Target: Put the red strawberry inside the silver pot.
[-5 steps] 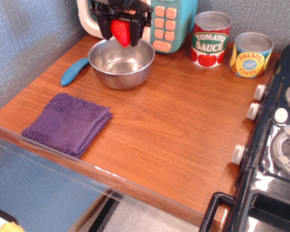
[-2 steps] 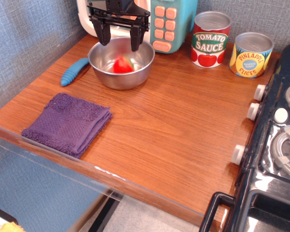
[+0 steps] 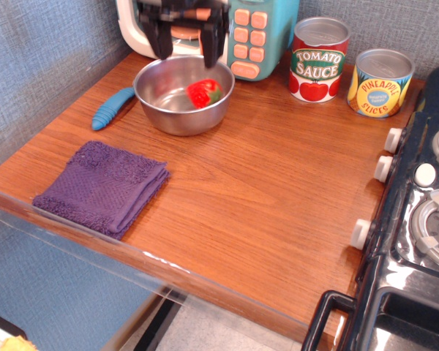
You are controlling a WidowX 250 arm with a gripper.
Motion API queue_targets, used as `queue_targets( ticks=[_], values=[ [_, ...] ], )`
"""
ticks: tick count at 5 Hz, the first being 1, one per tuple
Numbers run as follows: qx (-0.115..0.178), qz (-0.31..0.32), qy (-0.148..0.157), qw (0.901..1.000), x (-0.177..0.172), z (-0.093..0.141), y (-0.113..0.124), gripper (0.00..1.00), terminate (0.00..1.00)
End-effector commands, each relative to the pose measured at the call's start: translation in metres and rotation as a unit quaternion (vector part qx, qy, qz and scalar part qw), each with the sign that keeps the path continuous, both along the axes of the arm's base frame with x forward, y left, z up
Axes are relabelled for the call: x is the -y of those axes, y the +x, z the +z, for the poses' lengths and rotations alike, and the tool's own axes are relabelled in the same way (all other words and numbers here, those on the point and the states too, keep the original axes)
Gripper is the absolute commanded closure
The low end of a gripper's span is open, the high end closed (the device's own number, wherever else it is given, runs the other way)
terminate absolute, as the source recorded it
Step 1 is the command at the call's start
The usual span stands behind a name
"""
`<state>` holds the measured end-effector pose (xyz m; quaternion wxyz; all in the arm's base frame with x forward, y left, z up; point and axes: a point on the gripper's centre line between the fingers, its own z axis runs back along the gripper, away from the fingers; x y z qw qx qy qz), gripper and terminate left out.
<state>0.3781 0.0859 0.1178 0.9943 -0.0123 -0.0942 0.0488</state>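
Note:
The red strawberry [image 3: 203, 93] lies on its side inside the silver pot [image 3: 157, 102], toward the pot's right wall, its green top pointing right. The pot stands at the back left of the wooden counter. My gripper [image 3: 186, 53] hangs above the pot's far rim, open and empty, with its two black fingers [image 3: 161, 44] spread apart. It is slightly blurred and does not touch the strawberry or the pot.
A toy microwave [image 3: 252, 33] stands behind the pot. A tomato sauce can [image 3: 318, 60] and a pineapple can [image 3: 380, 82] stand at the back right. The pot's blue handle sticks out to the left. A purple cloth [image 3: 102, 186] lies front left. A black stove [image 3: 417, 212] borders the right.
One second ago my gripper held the strawberry above the pot. It opened, the strawberry dropped in and rolled toward the pot's right side, and the gripper rose.

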Motion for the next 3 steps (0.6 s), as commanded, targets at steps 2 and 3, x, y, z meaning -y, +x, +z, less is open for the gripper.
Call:
queue_targets(
  ticks=[2,3],
  values=[
    [0.015,-0.028,0.009,0.9994,0.0057,0.0235,-0.0215,0.00,0.00],
    [0.015,-0.028,0.009,0.9994,0.0057,0.0235,-0.0215,0.00,1.00]
  ],
)
